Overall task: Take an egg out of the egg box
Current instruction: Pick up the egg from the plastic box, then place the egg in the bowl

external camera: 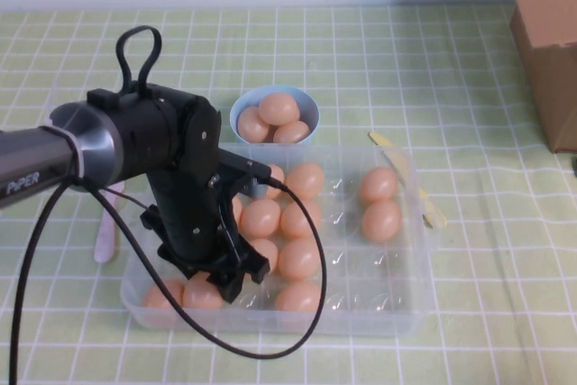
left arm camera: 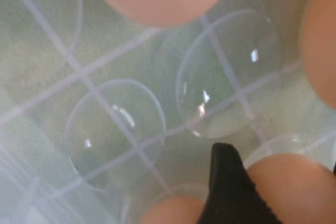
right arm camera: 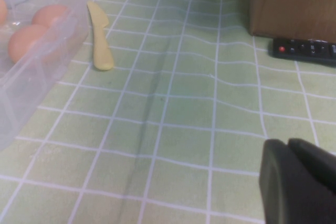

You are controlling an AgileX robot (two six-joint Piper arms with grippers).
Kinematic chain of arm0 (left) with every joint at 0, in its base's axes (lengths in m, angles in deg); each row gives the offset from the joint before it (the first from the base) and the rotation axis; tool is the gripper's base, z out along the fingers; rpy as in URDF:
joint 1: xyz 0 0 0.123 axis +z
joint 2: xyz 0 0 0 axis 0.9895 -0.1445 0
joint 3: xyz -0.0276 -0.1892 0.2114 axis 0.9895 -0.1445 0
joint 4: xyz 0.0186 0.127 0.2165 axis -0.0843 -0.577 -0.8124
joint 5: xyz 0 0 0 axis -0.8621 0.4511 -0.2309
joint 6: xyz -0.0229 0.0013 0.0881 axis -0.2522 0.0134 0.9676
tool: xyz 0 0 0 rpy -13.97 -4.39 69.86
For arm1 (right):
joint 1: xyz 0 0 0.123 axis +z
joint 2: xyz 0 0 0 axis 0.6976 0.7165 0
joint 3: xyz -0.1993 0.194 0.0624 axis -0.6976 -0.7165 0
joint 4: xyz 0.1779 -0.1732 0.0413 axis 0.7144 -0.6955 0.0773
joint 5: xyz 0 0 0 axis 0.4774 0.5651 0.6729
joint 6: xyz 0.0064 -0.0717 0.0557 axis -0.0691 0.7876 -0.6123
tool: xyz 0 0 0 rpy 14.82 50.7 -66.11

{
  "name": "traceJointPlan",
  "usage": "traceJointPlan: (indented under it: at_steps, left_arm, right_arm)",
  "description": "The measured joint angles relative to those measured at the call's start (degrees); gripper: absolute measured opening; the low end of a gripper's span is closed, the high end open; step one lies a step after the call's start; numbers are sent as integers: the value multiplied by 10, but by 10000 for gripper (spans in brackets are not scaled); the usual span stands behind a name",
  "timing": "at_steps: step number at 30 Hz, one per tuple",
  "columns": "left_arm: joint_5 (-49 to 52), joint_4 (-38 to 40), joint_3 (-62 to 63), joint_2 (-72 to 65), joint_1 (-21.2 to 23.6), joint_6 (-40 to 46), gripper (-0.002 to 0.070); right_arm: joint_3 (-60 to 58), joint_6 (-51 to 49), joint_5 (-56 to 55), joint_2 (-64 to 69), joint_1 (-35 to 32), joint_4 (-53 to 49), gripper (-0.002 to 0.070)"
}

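Observation:
The clear plastic egg box [external camera: 410, 313] lies at the front middle of the table and holds several orange-tan eggs. My left gripper [external camera: 214, 284] is lowered into its front left part, with the fingers showing below the wrist in the high view. In the left wrist view the left gripper [left arm camera: 281, 162] has one black finger [left arm camera: 227, 192] pressed against the egg [left arm camera: 294, 190], which fills the gap to the other finger at the frame edge. Empty cells [left arm camera: 226, 87] lie beyond. My right gripper [right arm camera: 295, 149] is shut and empty, raised over the tablecloth to the right of the egg box [right arm camera: 31, 77].
A light-blue bowl [external camera: 243, 105] with three eggs stands just behind the box. A brown cardboard box [external camera: 545, 33] is at the back right, with a black remote [right arm camera: 304, 50] by it. A yellow spatula [external camera: 406, 178] lies along the box's right side and a pink spoon [external camera: 108, 227] on its left.

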Motion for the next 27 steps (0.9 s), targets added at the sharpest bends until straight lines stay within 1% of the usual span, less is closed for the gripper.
traceJointPlan:
  at_steps: [9, 11, 13, 21, 24, 27]
  left_arm:
    - [20, 0, 76, 62, 0, 0, 337]
    - [11, -6, 101, 68, 0, 0, 337]
    - [-21, -17, 124, 69, 2, 2, 337]
    - [-230, -36, 146, 42, 32, 18, 337]
    - [-263, -37, 157, 12, 41, 28, 337]
    - [-272, -38, 180, -22, 47, 38, 336]
  right_arm:
    - [0, 0, 0, 0, 0, 0, -18]
    - [0, 0, 0, 0, 0, 0, -18]
    - [0, 0, 0, 0, 0, 0, -18]
    - [0, 0, 0, 0, 0, 0, -18]
    - [0, 0, 0, 0, 0, 0, -18]
    - [0, 0, 0, 0, 0, 0, -18]
